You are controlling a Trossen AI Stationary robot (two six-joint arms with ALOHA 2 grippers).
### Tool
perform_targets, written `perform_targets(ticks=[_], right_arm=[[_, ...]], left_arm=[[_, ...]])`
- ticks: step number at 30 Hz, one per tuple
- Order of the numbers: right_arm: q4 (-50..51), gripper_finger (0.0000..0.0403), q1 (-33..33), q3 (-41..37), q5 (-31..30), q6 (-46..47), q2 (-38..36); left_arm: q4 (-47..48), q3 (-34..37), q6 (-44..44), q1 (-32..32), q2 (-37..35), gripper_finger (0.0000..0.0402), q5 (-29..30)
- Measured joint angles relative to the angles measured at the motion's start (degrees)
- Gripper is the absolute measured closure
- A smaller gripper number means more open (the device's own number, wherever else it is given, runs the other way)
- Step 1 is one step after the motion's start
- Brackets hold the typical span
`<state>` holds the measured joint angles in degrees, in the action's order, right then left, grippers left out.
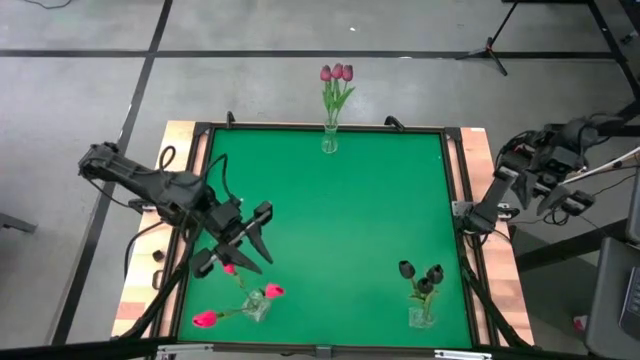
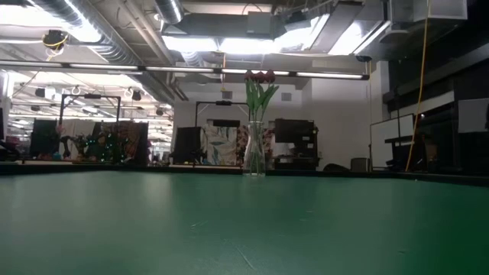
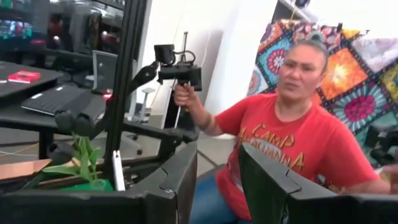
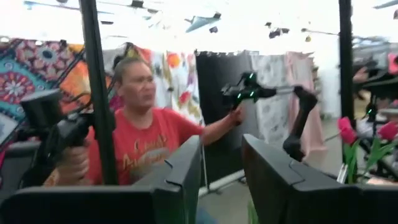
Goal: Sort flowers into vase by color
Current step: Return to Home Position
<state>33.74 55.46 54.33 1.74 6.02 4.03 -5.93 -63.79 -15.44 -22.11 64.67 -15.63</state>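
We see three mauve tulips [image 1: 337,73] standing upright on green stems in a clear vase [image 1: 329,143] at the middle of the table's top edge in the high view. The near-black tulips [image 1: 420,273] sit bunched in a second vase [image 1: 422,316] at the bottom right. The bright pink tulips [image 1: 206,318] splay low from a third vase [image 1: 256,306] at the bottom left, one head leaning far to the left.

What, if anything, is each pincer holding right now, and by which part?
Nothing is held. The left pincer, above the green table, and the right pincer, beyond its right edge, are both open and empty.
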Motion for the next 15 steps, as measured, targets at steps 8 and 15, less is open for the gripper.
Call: perform_targets(ticks=[8, 15], right_arm=[[-0.33, 0.0285, 0.0, -2.68, 0.83, 0.24, -0.2], [-0.66, 0.0285, 0.0, -3.13, 1.47, 1.23, -0.18]], left_arm=[[8.52, 0.13, 4.95, -0.09, -7.5, 0.0285, 9.87], [-1.05, 13.97, 8.46, -0.94, -18.64, 0.0285, 12.02]])
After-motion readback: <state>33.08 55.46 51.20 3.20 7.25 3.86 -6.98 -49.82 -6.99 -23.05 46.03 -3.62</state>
